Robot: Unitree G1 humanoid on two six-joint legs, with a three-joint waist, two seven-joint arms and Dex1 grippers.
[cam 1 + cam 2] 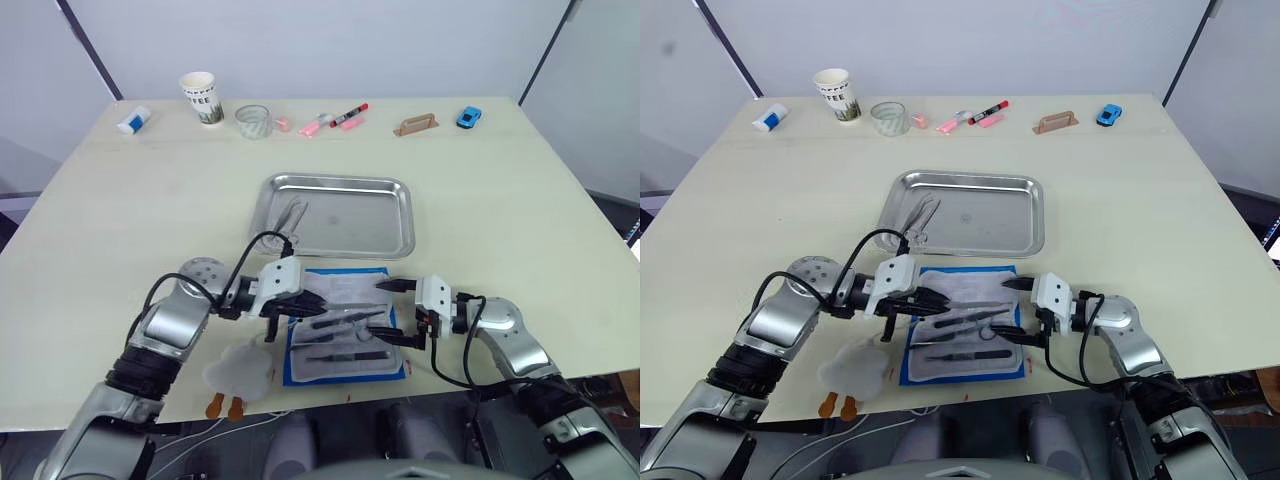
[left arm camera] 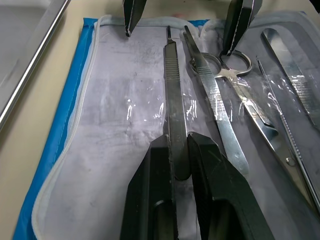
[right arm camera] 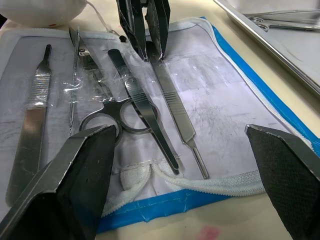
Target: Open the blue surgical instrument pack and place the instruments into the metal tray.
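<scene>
Left wrist view, left pincer [image 2: 179,150] pinching scalpel handle [image 2: 172,90], right pincer [image 3: 187,150] wide.

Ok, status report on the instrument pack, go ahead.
Left gripper shut on a thin straight handle in the open blue pack. Right gripper open over the pack's right edge. Two instruments already in the metal tray. Nothing blocking.

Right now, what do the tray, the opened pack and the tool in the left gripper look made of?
Metal tray: polished steel, mirror glare. Blue surgical instrument pack: seemingly woven fabric, glossy clear plastic pockets. Straight handle in the left gripper: brushed metal, ridged grip.
</scene>
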